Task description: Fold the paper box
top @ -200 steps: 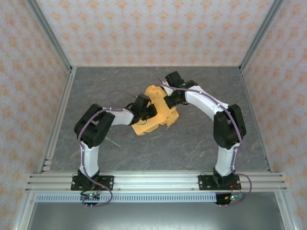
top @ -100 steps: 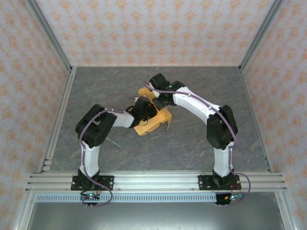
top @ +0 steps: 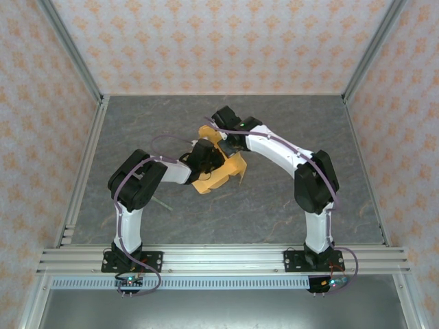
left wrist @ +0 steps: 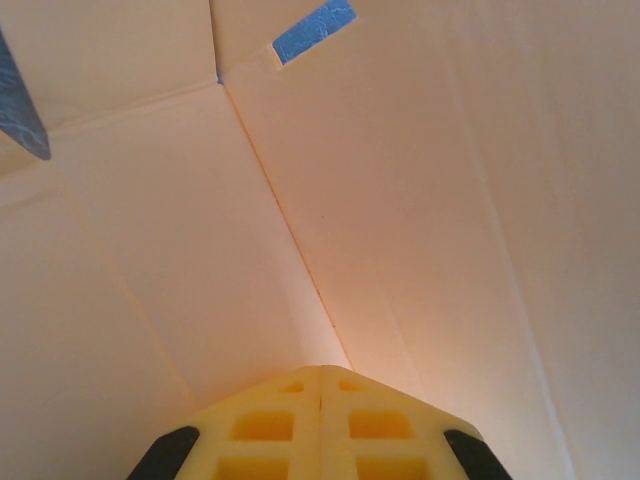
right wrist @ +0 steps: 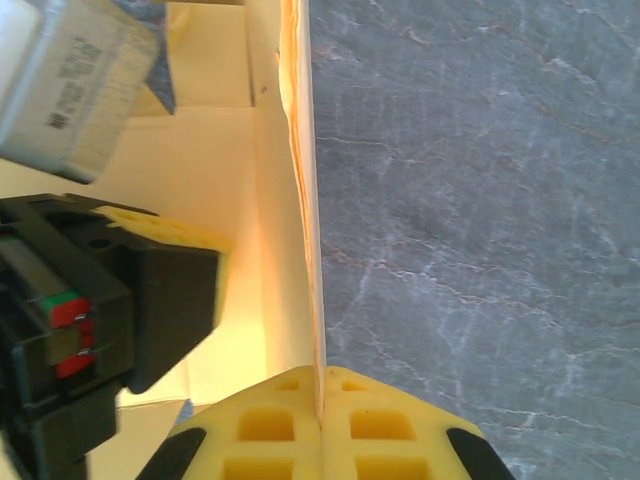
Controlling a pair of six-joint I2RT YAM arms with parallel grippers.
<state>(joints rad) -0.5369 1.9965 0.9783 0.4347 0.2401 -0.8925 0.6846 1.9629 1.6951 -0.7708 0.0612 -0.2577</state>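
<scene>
The paper box, orange-yellow paperboard partly folded up, sits mid-table between both arms. My left gripper reaches into it from the left. In the left wrist view that gripper is shut with nothing between its fingers, its tip against a crease of the pale inner panels, which have gaps showing the table. My right gripper comes from the far right. It is shut on the top edge of an upright wall of the box. The left gripper's black body shows beside that wall.
The grey marbled table lies open to the right of the box and in front of it. An aluminium rail runs along the near edge. Patterned walls close in the back and sides.
Over the last second the right gripper swung left with its wall of the box, folding the sheet narrower and more upright. The left gripper stayed inside. Little has moved in the last half second.
</scene>
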